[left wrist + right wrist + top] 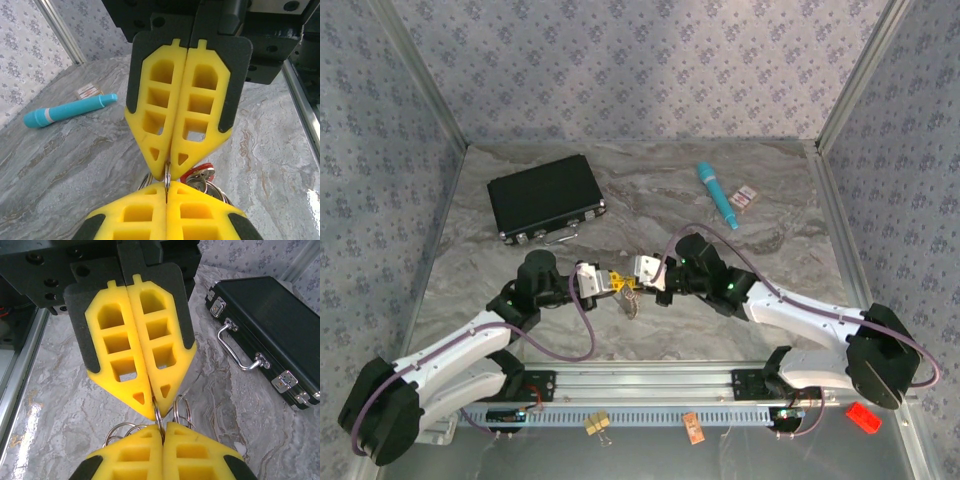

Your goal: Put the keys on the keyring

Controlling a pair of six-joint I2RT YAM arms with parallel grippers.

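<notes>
Surface of grey veined stone carries a black case well beyond the left fingers and a teal pen well beyond the right fingers. Both pairs meet tip to tip, fully closed, each pinching the silvery keyring; its loose rings hang just beneath the tips.

Left arm and right arm wearing white and black
White shells are running between round black joints, purple cables are looping alongside, and yellow fingers are showing window-like cut-outs on black backing.
</notes>
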